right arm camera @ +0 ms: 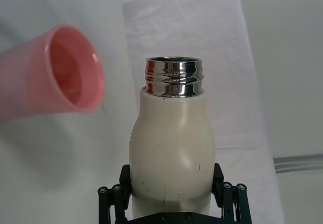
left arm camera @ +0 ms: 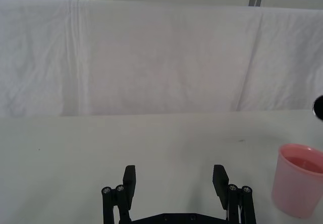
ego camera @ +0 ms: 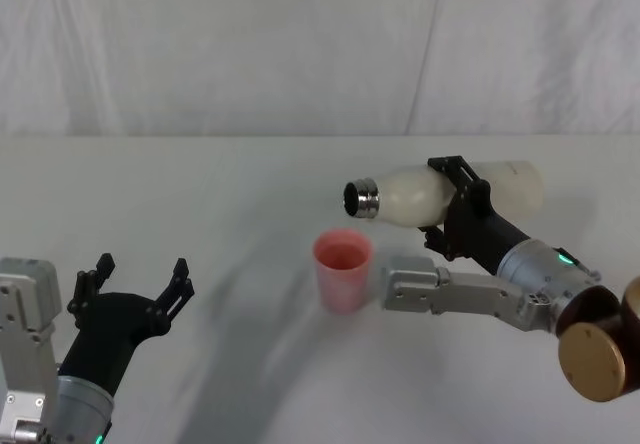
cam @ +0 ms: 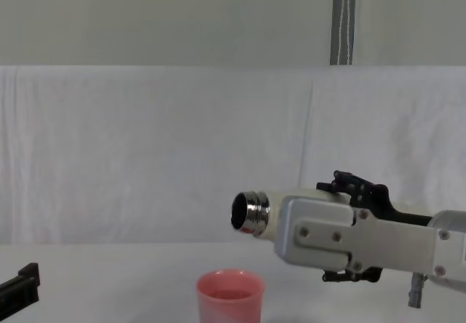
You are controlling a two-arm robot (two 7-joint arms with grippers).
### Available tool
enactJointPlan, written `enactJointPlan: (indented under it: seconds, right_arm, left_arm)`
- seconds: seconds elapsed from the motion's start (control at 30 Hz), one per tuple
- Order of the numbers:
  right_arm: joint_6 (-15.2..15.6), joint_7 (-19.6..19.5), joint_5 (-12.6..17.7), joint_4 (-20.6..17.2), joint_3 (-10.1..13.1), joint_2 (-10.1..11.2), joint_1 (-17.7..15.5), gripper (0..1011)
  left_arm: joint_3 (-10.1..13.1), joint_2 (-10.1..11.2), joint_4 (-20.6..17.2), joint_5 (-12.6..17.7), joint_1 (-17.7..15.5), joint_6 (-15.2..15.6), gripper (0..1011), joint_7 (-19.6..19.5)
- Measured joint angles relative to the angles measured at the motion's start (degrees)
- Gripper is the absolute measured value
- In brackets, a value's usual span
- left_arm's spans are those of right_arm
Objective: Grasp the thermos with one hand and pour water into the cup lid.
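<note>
Now right tool [ego camera: 462,199] holds thermos [ego camera: 420,195] tipped above cup lid [ego camera: 343,270].

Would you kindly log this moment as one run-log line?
stage: pouring | right tool: shut on thermos, tipped about level, neck just above cup lid | left tool: open, idle near left | cup lid: upright on table

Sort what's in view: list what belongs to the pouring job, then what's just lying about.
In the job:
- thermos, tipped sideways, neck toward the cup
- cup lid, upright on the table
- right gripper, clamped on the thermos

Not in the job:
- left gripper, open, idle
- table
- white backdrop cloth
</note>
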Motion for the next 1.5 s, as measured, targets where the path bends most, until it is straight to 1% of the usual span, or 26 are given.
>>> enactJointPlan:
  seconds: [0.03,0.17,0.4,0.53,0.7,0.77,1.2,1.23,1.27,1.5]
  right_arm:
    - [-0.68,-0.59,1.02,0.21,0.50,-0.21,-0.30,950]
    - [-1.95,-1.55,2.89,0.61,1.44,-0.55,-0.88,950]
    - [-2.84,-1.91,4.13,0.70,2.08,-0.61,-1.24,950]
    - [-3.85,-2.03,5.23,0.70,2.53,-0.63,-1.31,950]
    - [-5.60,-2.48,7.28,1.15,3.30,-0.76,-1.45,950]
    - [-6.76,-2.80,8.66,1.55,3.89,-0.82,-1.66,950]
    - [-9.75,-3.65,12.00,3.62,5.16,-1.47,-1.65,950]
    - [-10.56,-3.86,12.65,4.12,5.39,-1.65,-1.46,950]
    - [-10.56,-3.86,12.65,4.12,5.39,-1.65,-1.46,950]
    - [-13.09,-4.55,15.27,5.09,6.54,-1.96,-1.51,950]
  left_arm:
    - [0.00,0.00,0.00,0.00,0.00,0.00,1001,0.00]
    - [0.00,0.00,0.00,0.00,0.00,0.00,1001,0.00]
    - [0.00,0.00,0.00,0.00,0.00,0.00,1001,0.00]
    - [0.00,0.00,0.00,0.00,0.00,0.00,1001,0.00]
    - [0.00,0.00,0.00,0.00,0.00,0.00,1001,0.00]
    - [0.00,0.00,0.00,0.00,0.00,0.00,1001,0.00]
    - [0.00,0.00,0.00,0.00,0.00,0.00,1001,0.00]
    - [0.00,0.00,0.00,0.00,0.00,0.00,1001,0.00]
    - [0.00,0.00,0.00,0.00,0.00,0.00,1001,0.00]
    - [0.00,0.00,0.00,0.00,0.00,0.00,1001,0.00]
